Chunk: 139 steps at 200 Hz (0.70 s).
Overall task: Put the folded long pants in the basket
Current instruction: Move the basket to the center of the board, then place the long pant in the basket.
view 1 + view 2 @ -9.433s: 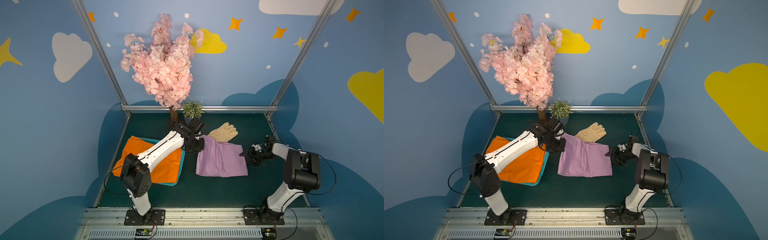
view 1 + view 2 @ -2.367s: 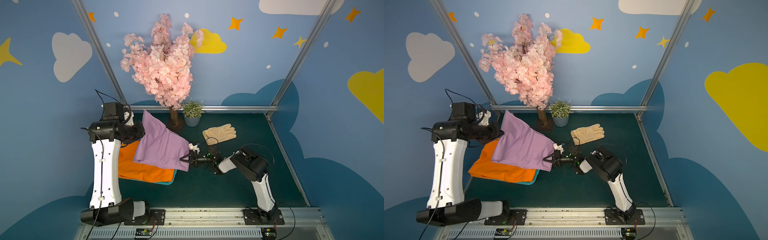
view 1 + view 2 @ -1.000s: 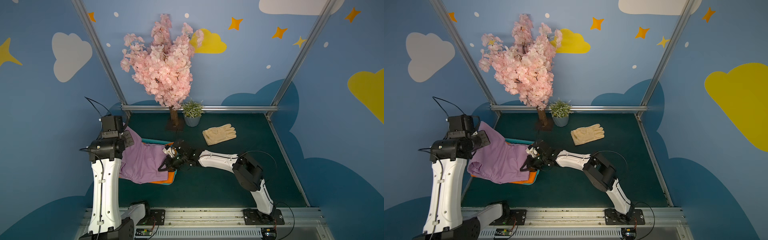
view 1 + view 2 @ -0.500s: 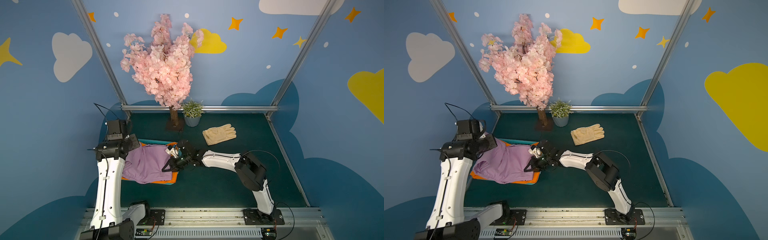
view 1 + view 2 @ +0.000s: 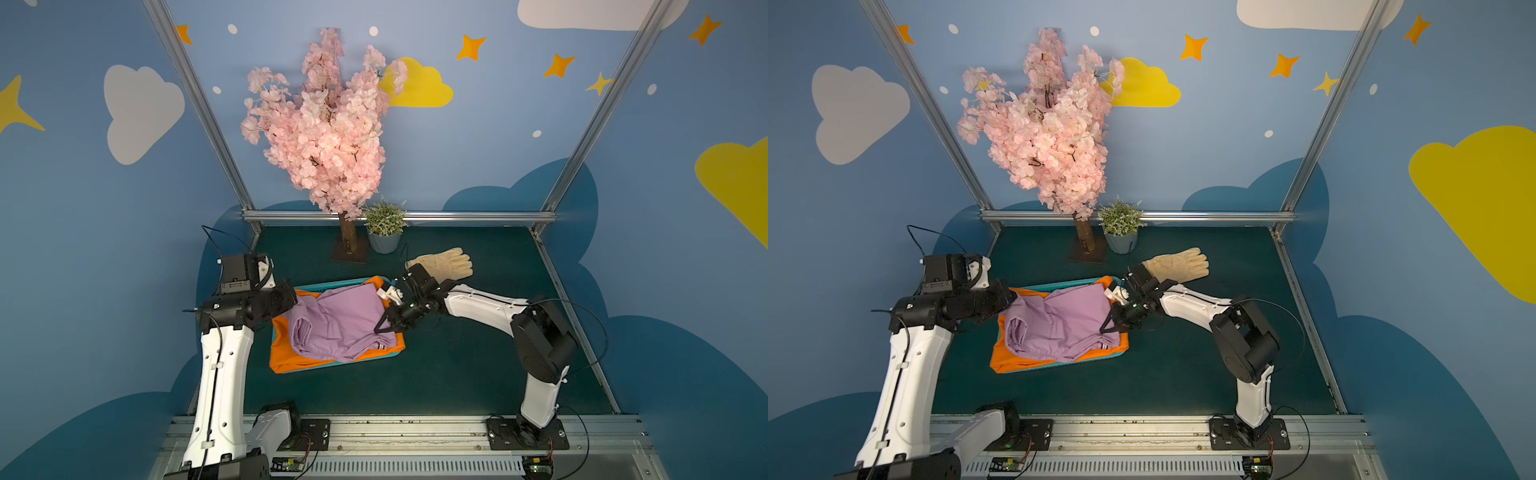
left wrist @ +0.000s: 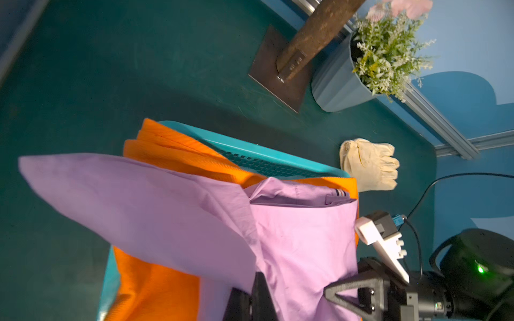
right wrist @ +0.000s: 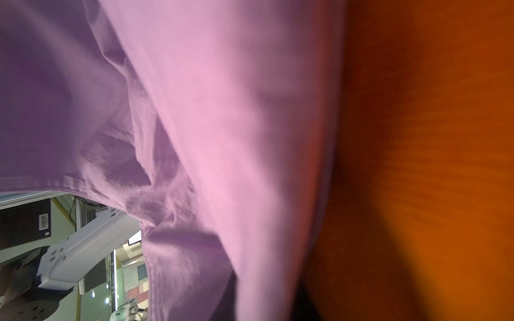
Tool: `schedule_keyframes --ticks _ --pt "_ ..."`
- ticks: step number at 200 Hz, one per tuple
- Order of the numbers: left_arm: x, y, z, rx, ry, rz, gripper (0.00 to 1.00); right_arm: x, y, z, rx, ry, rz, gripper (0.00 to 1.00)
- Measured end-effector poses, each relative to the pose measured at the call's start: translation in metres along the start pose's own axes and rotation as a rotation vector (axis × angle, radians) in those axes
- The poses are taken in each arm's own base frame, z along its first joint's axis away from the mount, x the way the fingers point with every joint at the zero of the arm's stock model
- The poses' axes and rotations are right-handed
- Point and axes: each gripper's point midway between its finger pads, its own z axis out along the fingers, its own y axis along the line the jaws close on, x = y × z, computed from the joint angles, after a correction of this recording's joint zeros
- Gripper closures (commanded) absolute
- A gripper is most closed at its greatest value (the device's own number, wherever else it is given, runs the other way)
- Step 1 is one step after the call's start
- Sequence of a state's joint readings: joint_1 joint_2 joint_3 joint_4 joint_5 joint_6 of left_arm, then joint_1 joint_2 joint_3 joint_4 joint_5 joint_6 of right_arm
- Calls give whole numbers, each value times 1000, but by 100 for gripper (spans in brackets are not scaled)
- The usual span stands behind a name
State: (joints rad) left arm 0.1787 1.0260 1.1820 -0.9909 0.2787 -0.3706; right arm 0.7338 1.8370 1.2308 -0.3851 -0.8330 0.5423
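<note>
Left gripper point(image 6: 251, 297) and right gripper point(image 5: 384, 326) each pinch an end of the lilac pants point(image 5: 336, 320) over the basket point(image 5: 328, 284), so best lower level, lay flat, then release.

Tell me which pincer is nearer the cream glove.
Right. The right pincer is at the basket end toward the glove; the left pincer is at the opposite end.

Blue walls point(image 5: 83, 249) painted with white and yellow clouds point(image 5: 141, 112) and orange stars point(image 5: 469, 45) — aluminium posts point(image 5: 202, 108) frame a dark green counter point(image 5: 457, 374).
</note>
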Motion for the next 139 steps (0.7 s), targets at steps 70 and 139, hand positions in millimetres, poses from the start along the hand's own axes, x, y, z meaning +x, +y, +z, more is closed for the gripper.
schedule_keyframes --ticks 70,139 --pt "47 -54 13 417 72 -84 98 29 -13 -83 67 -31 104 100" --pt "-21 -116 -19 626 -41 76 98 -15 55 -155 44 -230 -48 100"
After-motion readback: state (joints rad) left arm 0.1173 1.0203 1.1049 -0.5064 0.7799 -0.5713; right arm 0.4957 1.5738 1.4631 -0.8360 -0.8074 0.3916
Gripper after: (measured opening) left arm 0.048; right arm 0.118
